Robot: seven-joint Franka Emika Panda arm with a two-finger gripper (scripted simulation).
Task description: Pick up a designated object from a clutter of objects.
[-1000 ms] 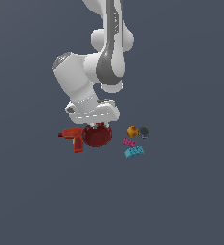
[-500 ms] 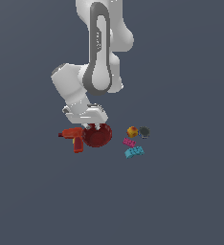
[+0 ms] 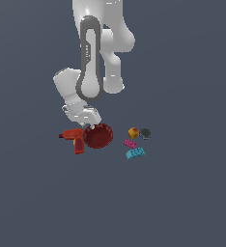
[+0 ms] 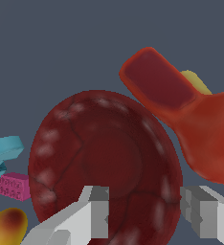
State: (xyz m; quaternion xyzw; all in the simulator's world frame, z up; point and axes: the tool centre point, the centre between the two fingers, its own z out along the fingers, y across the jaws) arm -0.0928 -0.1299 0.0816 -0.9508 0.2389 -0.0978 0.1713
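The dark red bowl (image 3: 98, 136) with a ribbed inner wall lies among the clutter, and it fills the wrist view (image 4: 104, 158). My gripper (image 3: 89, 123) is open and hangs low over the bowl's rim on the side toward the red-orange drill (image 3: 74, 139). In the wrist view the gripper (image 4: 147, 213) has one finger over the bowl's inside and the other outside its rim, close to the drill (image 4: 200, 119). Nothing is held.
To the exterior view's right of the bowl lie a rounded yellow-red object (image 3: 133, 132), a small dark grey cup (image 3: 145, 132), a pink brick (image 3: 130, 143) and a cyan brick (image 3: 135, 153). The wrist view shows the cyan brick (image 4: 4, 150), pink brick (image 4: 13, 185) and rounded object.
The arm has swung upright and the wrist has shifted slightly toward the exterior view's left, staying low over the bowl's drill-side rim. The objects have not moved.
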